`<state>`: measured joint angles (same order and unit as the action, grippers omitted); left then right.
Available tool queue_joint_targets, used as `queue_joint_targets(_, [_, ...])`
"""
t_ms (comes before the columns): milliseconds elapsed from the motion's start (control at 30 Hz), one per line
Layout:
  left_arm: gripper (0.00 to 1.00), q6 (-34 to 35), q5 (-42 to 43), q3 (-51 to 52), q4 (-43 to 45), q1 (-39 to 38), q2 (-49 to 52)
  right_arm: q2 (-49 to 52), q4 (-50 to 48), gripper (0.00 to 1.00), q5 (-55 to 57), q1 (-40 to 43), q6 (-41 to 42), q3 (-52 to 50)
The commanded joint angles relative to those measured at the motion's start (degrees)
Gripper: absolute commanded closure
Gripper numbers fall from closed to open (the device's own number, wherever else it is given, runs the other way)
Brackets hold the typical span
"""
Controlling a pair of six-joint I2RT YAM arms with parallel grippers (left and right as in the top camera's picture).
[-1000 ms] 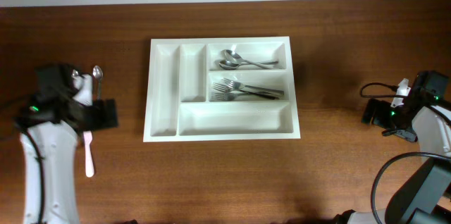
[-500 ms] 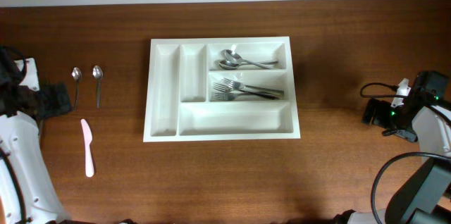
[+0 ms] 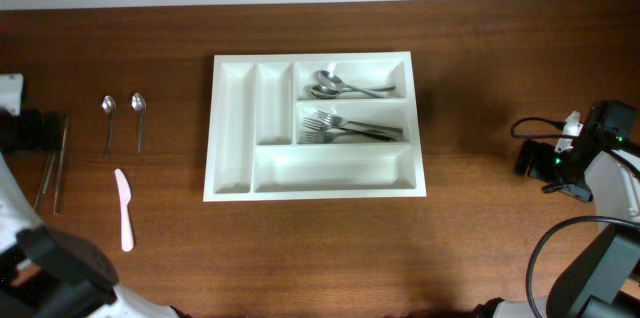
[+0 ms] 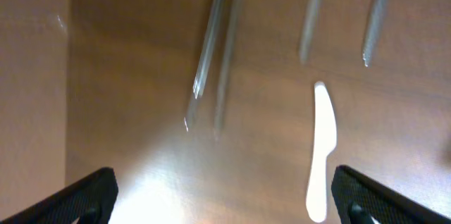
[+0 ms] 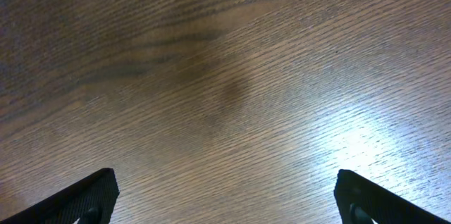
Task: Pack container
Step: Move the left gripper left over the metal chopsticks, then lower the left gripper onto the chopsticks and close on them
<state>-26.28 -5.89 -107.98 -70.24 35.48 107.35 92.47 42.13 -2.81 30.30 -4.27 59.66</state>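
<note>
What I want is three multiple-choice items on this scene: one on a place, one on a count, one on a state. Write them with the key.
1. Where in the container do the forks lie?
A. In a narrow upright compartment
B. In the lowest long compartment
C. In the middle long compartment

2. How many small spoons lie on the table left of the container?
A. One
B. Two
C. Four

3. How does the left gripper stand?
A. Open, empty
B. Shut, empty
C. Shut on a fork

Key:
1 C: the forks lie in the middle of the three long compartments, below the one with spoons.
2 B: two spoons lie side by side, bowls away from the camera's near edge.
3 A: in the left wrist view its fingertips stand wide apart above the wood, gripping nothing.
</note>
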Motion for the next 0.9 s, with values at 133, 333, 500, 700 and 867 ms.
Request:
queue_joint_targets(133, [0.01, -1.9, 2.1, -1.9, 7.0, -0.2, 6.5, -1.0, 0.0, 0.01, 0.5, 0.1, 0.7, -0.1])
queue_joint_targets(333, [0.01, -1.9, 2.0, -1.9, 6.9, -0.2, 8.6, -1.0, 0.0, 0.01, 0.5, 0.1, 0.7, -0.1])
queue_joint_targets(500, [0.01, -6.2, 2.0, -1.9, 4.5, -0.2, 8.8, -1.0, 0.0, 0.01, 0.5, 0.1, 0.7, -0.1])
queue_joint_targets(700, [0.01, -8.5, 2.5, -1.9, 5.0, 0.4, 10.2, -1.0, 0.0, 0.01, 0.5, 0.1, 0.7, -0.1])
queue_joint_targets(867, [0.01, -9.2, 1.7, -1.9, 5.1, 1.5, 14.0, -1.0, 0.0, 0.01, 0.5, 0.1, 0.7, -0.1])
